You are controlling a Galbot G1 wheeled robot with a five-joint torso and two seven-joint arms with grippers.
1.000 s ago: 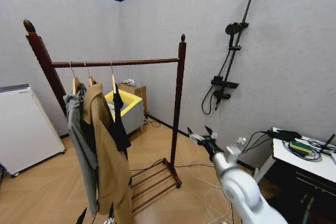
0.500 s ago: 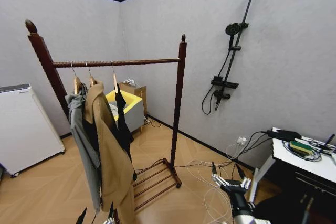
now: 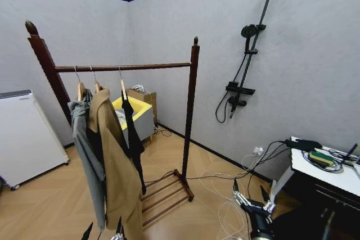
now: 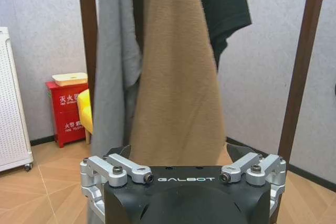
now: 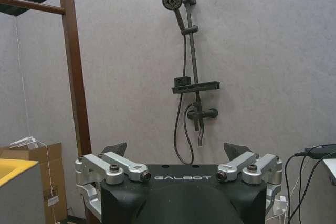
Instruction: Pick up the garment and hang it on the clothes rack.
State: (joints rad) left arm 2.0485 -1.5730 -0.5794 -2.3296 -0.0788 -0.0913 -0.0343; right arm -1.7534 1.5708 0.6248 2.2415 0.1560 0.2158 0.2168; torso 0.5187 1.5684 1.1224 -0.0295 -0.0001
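The garment (image 3: 133,136), black and limp, hangs by a light wooden hanger (image 3: 122,89) on the bar of the clothes rack (image 3: 190,99), to the right of a tan coat (image 3: 115,161). My right gripper (image 3: 249,190) is low at the bottom right, open and empty, well away from the rack. The left gripper (image 3: 104,230) sits at the bottom edge under the coats, open. The left wrist view shows the left gripper (image 4: 178,153) close in front of the tan coat (image 4: 178,77), with the garment (image 4: 227,9) above it. In the right wrist view, the right gripper (image 5: 176,149) faces the wall with the shower fitting.
A grey hooded garment (image 3: 84,144) hangs at the rack's left end. A white appliance (image 3: 25,136) stands at the left, a yellow-topped box (image 3: 138,113) behind the rack, and a shower fitting (image 3: 244,66) on the wall. Cables (image 3: 222,195) lie on the floor and a white table (image 3: 323,167) stands at the right.
My right arm has dropped from mid-height near the rack upright to low at the bottom right. The black garment's hem has swung slightly.
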